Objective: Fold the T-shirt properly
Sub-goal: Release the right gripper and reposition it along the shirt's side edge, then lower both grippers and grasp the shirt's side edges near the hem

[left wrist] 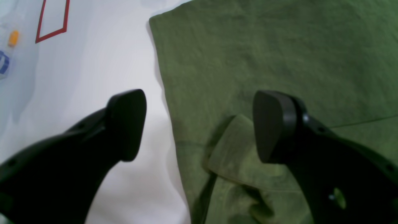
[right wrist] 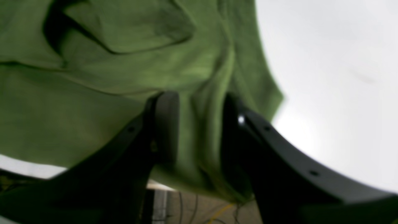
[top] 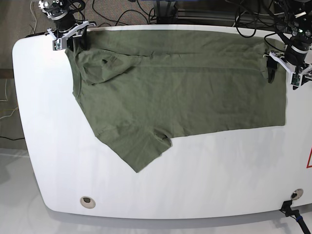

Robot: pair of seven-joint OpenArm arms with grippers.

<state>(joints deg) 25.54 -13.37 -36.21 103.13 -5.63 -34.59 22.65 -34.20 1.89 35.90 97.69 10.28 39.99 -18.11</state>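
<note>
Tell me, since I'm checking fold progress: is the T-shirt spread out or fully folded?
Partly folded. The T-shirt has its far half doubled over along a lengthwise fold; one sleeve still sticks out flat on the table.

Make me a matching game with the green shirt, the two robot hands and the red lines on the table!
Things:
1. T-shirt
2. left hand
3. right hand
4. red lines

What fits:
A. fingers wide apart, nothing between them
B. cloth bunched between its fingers
C. spread out across the white table
D. painted on the table, beside the shirt

Pairs: 1-C, 2-A, 3-B, 4-D
</note>
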